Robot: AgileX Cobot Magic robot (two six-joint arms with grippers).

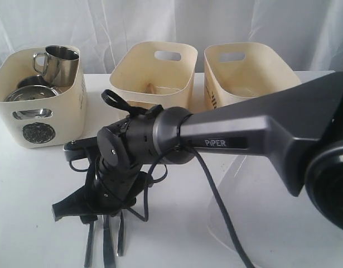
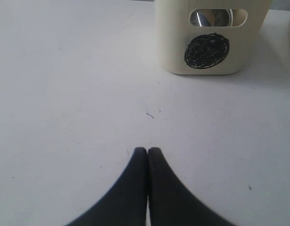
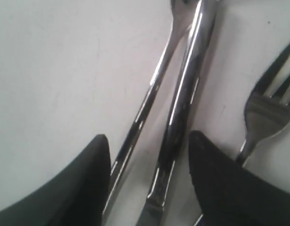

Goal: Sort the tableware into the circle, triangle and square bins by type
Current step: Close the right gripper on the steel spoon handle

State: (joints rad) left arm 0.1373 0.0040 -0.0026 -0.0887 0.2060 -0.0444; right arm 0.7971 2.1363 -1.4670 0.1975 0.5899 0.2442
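Note:
My right gripper (image 3: 149, 146) stands open, low over the table, with two steel handles between its fingers: a thick knife (image 3: 185, 94) and a thinner handle (image 3: 145, 108) whose head is out of view. The fork (image 3: 262, 115) lies just outside one finger. In the exterior view this gripper (image 1: 104, 215) reaches across to the front left over the cutlery (image 1: 107, 245). The circle bin (image 1: 40, 131) holds a steel mug (image 1: 59, 61) and a steel bowl (image 1: 32, 92). My left gripper (image 2: 147, 151) is shut on nothing, facing the circle bin (image 2: 208, 52).
Two more cream bins stand at the back, one in the middle (image 1: 154, 70) with something brownish inside, one on the right (image 1: 246, 70); the arm hides their marks. The large clear plate (image 1: 271, 223) lies at the front right under the right arm.

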